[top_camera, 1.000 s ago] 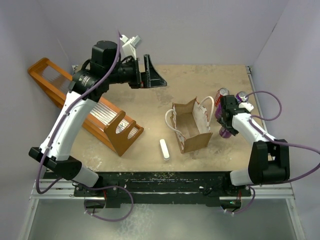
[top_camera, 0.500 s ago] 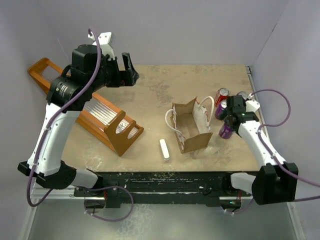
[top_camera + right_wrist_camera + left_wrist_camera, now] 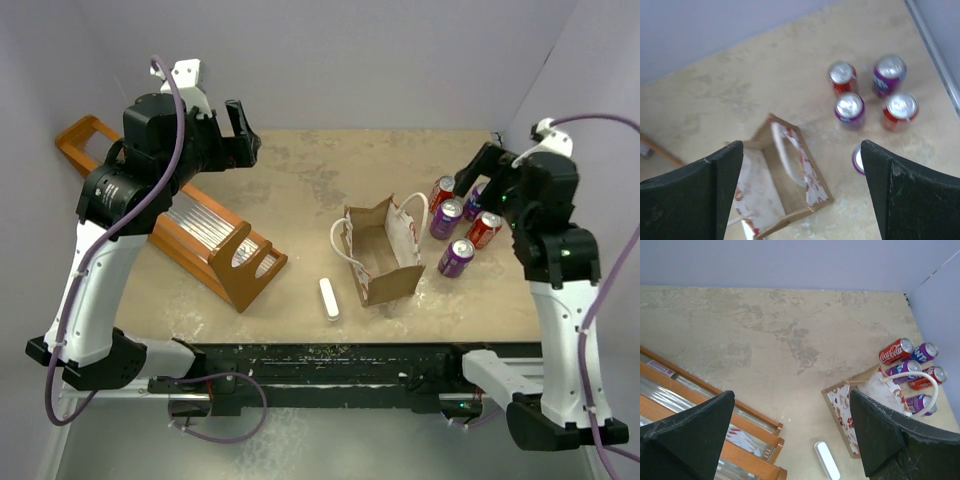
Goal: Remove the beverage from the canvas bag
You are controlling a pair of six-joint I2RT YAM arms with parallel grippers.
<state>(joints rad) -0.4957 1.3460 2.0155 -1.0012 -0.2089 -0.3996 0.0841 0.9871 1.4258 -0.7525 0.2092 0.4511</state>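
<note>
- Right gripper (image 3: 478, 178): raised above the table's right side, fingers spread wide, nothing between them. The right wrist view shows the same wide gap.
- Left gripper (image 3: 243, 135): high over the far-left of the table, above the orange rack (image 3: 180, 225). Its fingers are parted and empty too.
- Canvas bag (image 3: 392, 285): upright at table centre-right, mouth open to the ceiling. White loop handles droop over both long sides.
- Bag's long axis, top view: roughly 11-to-5 o'clock. The white printed panels are the long walls.
- Bag interior: from above and from the right wrist (image 3: 810, 182), only brown floor and wall and the white printed panels show. No can seen inside, though the near corner is shaded.
- Five cans (image 3: 447, 217) stand in a cluster at 3 o'clock of the bag, all outside it. The closest purple one is just beside the right panel. Another purple can (image 3: 457, 257) sits at the cluster's 6 o'clock edge.
- Key relation: the bag lies at about 8 o'clock below the right gripper and at 4 o'clock, well apart, from the left. The right arm is nearer by far.
- Judgement: the removal looks finished. Any further reach would go straight down the mouth, with the fingers closing across the short axis.
- White stick (image 3: 329, 298) lies at the bag's 8 o'clock, clear of it.
</note>
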